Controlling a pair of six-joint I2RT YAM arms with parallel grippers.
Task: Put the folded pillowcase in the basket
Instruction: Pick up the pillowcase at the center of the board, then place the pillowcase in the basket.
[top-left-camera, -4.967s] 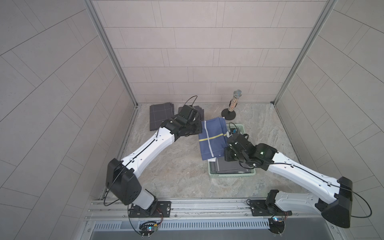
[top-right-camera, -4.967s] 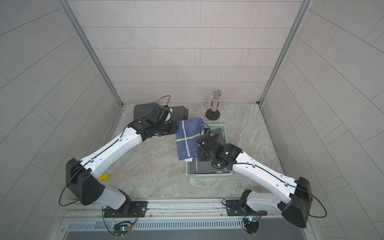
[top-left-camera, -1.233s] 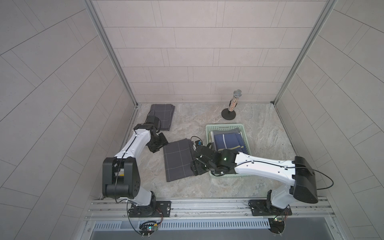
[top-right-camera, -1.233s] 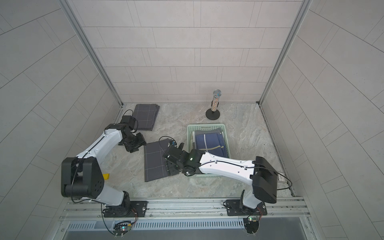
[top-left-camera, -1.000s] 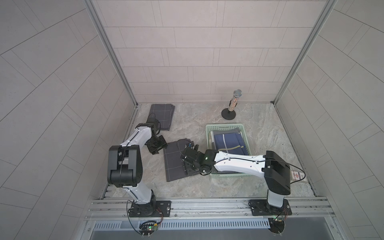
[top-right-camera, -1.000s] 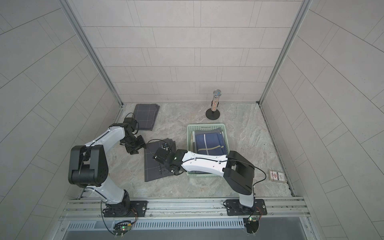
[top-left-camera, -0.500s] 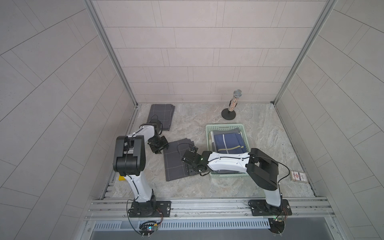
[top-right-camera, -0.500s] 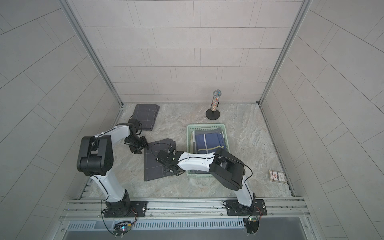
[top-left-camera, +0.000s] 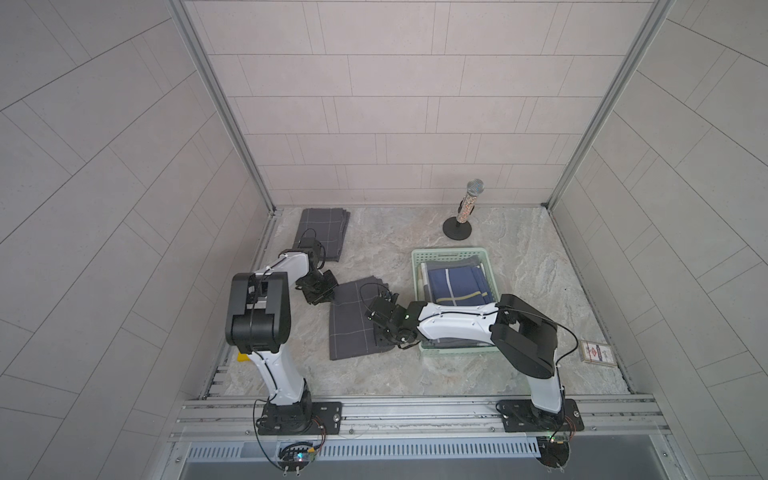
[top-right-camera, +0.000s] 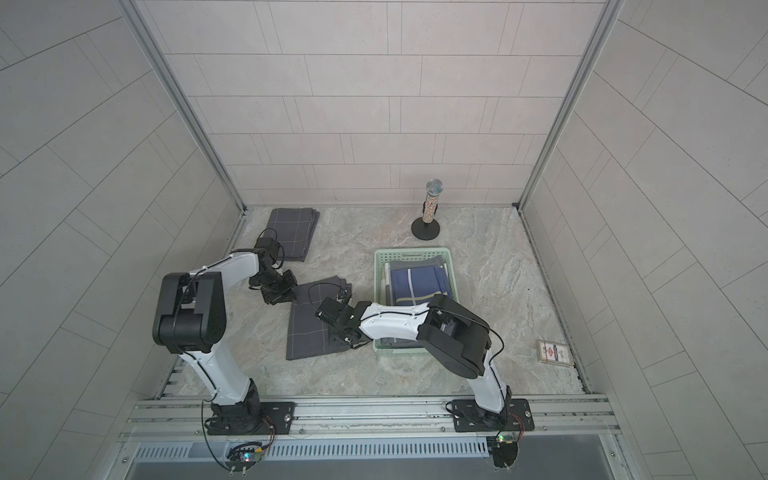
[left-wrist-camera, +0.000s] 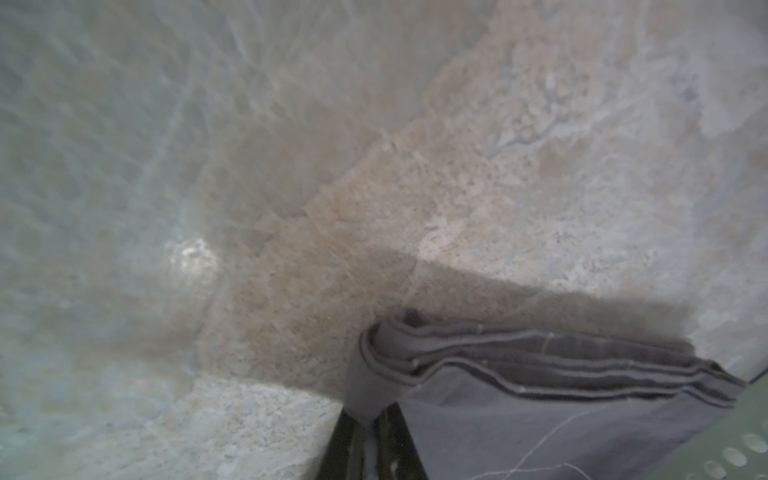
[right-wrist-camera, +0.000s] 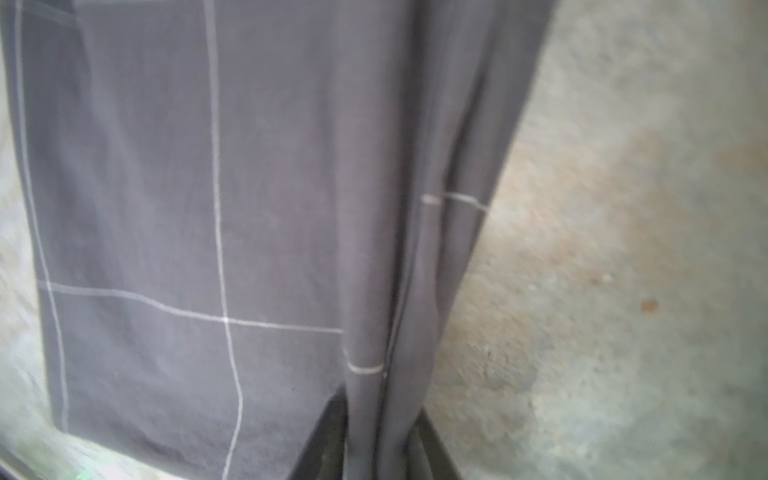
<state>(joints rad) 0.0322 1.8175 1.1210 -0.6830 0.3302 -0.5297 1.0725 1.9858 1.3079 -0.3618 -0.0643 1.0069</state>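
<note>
The left gripper and right gripper have just closed, each pinching the dark grey checked folded pillowcase. Lifting it to the mint-green plastic basket beside the right gripper seems next.

No lettering is showing clearly enough to be read in any view. The only printed thing is a small flat packet lying on the marbled table near the right wall. In both top views it is showing a pale face with a dark border, a red diamond-like mark at its middle and darker bands above and below that mark. These may be lines of print, but they are coming out too small and blurred to make out.
</note>
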